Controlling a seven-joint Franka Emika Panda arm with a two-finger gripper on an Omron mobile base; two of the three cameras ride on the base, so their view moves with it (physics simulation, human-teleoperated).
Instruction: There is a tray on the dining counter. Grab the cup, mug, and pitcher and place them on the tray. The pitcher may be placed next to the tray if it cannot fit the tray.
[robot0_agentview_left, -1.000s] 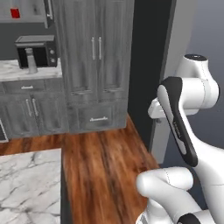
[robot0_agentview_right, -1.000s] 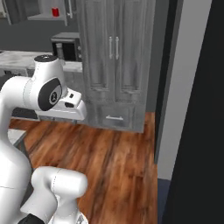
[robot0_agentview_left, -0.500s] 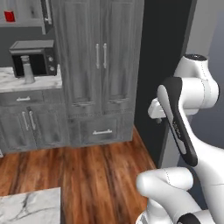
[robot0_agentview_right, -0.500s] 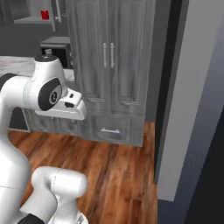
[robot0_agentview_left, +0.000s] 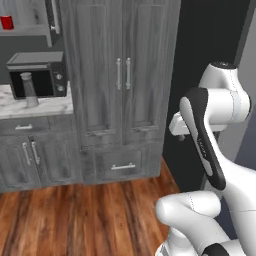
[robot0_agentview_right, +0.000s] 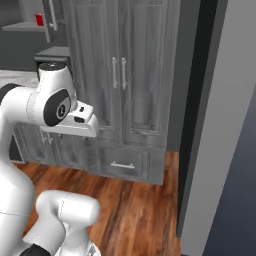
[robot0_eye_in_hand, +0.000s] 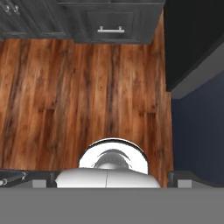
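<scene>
Kitchen corner, seen from the base and from the hand.

Mug (robot0_agentview_left: 6, 22): small, glossy red, standing upright on a high grey shelf (robot0_agentview_left: 25, 31) at the upper left of the left base view; it also shows as a small red shape near the top left of the right base view.

Pitcher (robot0_agentview_left: 29, 91): tall, slim, pale grey and translucent, upright on the marble worktop (robot0_agentview_left: 45, 106), directly in front of the microwave (robot0_agentview_left: 37, 74) and overlapping its dark door.

Microwave: black and grey, set on the marble worktop below the shelf, just beside the tall cabinet.

Tall cabinet (robot0_agentview_left: 122, 80): grey woodgrain, two long doors with vertical bar handles, one drawer (robot0_agentview_left: 123, 165) beneath with a horizontal handle.

Lower cabinets (robot0_agentview_left: 30, 155): grey, under the worktop, with small bar handles.

Floor (robot0_agentview_left: 85, 215): reddish-brown wooden planks, running up to the cabinet fronts.

Wall (robot0_agentview_right: 220, 125): dark panel and pale grey upright to the right of the tall cabinet.

Gripper (robot0_eye_in_hand: 112, 183): pointing straight down at the wooden floor; its two dark finger tips sit at the far left and far right of the hand view's lower edge, jaws spread wide, nothing between them. The gripper is well apart from both mug and pitcher.
</scene>
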